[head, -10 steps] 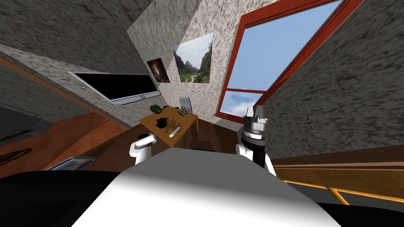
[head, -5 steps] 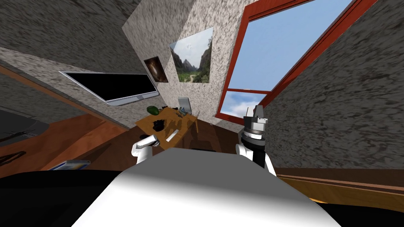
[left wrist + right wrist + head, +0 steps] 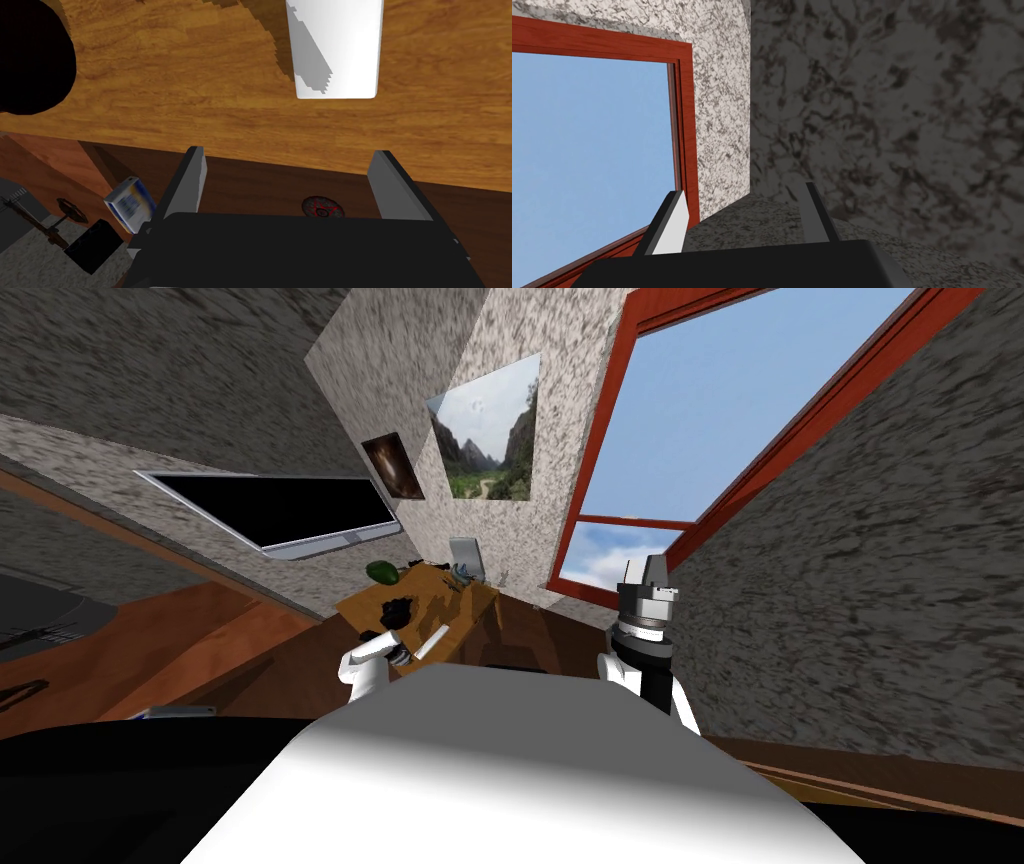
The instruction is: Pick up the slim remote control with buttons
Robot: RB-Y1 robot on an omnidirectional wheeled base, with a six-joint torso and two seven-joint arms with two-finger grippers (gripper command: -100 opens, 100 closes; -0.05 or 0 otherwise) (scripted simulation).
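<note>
Wht remote point(image 3: 335, 47), orange-brown wood-grain tbl point(image 3: 175, 100), grey-speckled walls point(image 3: 850, 538), red window frame point(image 3: 686, 125)

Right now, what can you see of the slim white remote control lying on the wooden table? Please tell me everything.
The slim white bar-shaped remote control looks plain and smooth; no buttons can be made out. It lies flat on the brown wooden table, not far from the edge nearest me, with one end toward my open left pincer, which does not touch it. A jagged shadow covers part of its face. Nothing else touches it.
</note>
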